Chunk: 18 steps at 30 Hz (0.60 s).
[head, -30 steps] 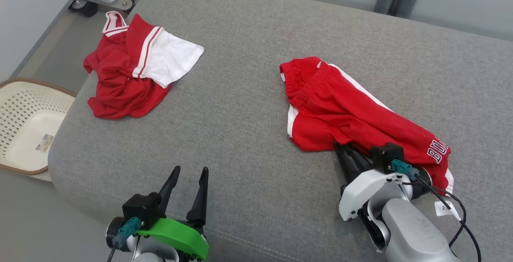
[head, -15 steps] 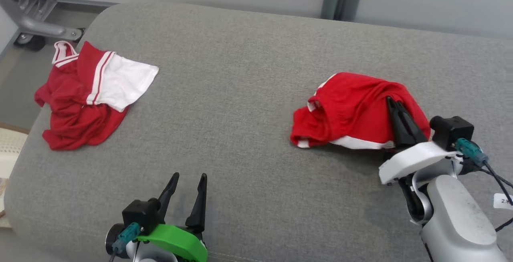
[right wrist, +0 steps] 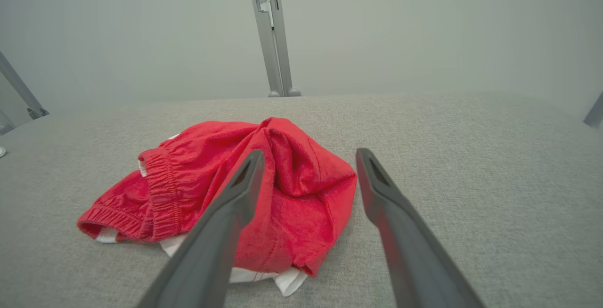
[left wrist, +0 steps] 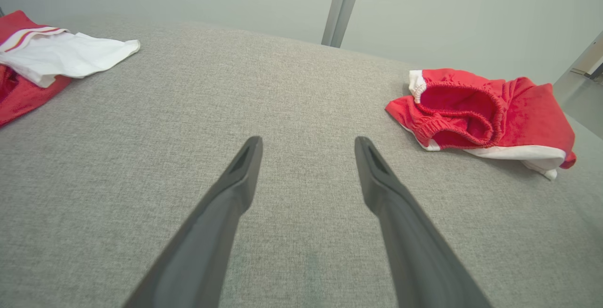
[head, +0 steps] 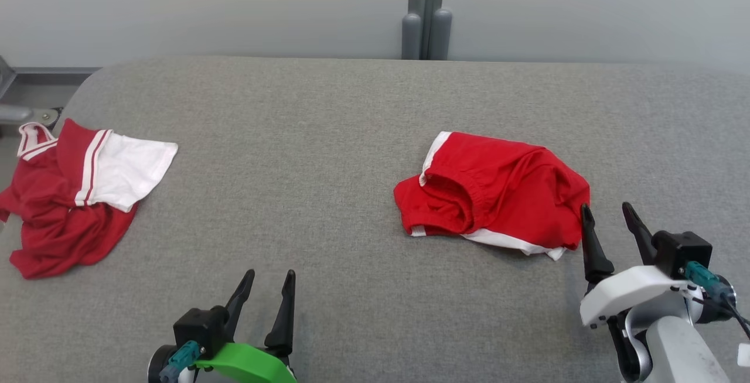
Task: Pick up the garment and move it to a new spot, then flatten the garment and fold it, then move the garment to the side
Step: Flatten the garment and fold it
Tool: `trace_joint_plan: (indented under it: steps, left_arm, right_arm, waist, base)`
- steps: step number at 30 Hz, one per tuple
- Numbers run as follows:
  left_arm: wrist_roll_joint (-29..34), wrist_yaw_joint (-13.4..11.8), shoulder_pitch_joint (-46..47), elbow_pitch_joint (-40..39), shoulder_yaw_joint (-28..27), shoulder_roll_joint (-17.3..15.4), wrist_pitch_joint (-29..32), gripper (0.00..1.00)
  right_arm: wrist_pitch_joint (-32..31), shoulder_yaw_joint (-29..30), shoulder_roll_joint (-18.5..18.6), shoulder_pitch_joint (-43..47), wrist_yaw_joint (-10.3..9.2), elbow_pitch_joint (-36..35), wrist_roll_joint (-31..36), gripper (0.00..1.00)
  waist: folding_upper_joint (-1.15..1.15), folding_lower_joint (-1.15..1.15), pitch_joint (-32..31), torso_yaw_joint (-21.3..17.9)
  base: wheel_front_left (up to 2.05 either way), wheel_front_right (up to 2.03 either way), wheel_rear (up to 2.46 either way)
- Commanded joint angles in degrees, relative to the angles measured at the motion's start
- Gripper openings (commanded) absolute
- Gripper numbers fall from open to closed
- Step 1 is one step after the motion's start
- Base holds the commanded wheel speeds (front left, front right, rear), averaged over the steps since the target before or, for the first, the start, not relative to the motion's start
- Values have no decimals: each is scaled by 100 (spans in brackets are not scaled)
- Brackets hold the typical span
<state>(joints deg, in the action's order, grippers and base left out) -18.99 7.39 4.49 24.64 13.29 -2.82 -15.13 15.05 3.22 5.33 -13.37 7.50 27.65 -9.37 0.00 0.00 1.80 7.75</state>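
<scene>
Beside the shorts (head: 498, 195) — right gripper (head: 604, 208), jaws apart.

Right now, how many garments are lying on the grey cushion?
2. Red shorts lie bunched beside the open right gripper; a red-and-white garment sits at the cushion's left edge. Nothing looks hidden.

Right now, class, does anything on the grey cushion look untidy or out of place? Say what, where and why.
The red shorts lie bunched right of centre on the grey cushion, waistband gaping and white trim poking out underneath, not flat. The red and white garment at the left edge is crumpled too.
</scene>
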Motion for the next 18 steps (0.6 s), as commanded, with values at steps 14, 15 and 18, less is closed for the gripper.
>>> trace_joint_plan:
  steps: [14, 15, 18]
  left_arm:
    - [-144, 17, 704, -61, 762, -17, -3, 100]
    - [-185, 16, 802, -19, 849, -17, -3, 100]
    - [-158, 16, 1099, 146, 1092, -21, -3, 100]
  right_arm:
    - [19, -111, -188, 844, -3, -928, 73, 100]
    - [19, -156, -193, 821, -3, -932, 80, 100]
    - [19, -240, -207, 708, -3, -909, 56, 100]
  waist:
    - [0, 0, 356, -1413]
    - [0, 0, 413, -1528]
    - [0, 0, 580, -1848]
  base:
    - [0, 0, 0]
    - [0, 0, 0]
    - [0, 0, 0]
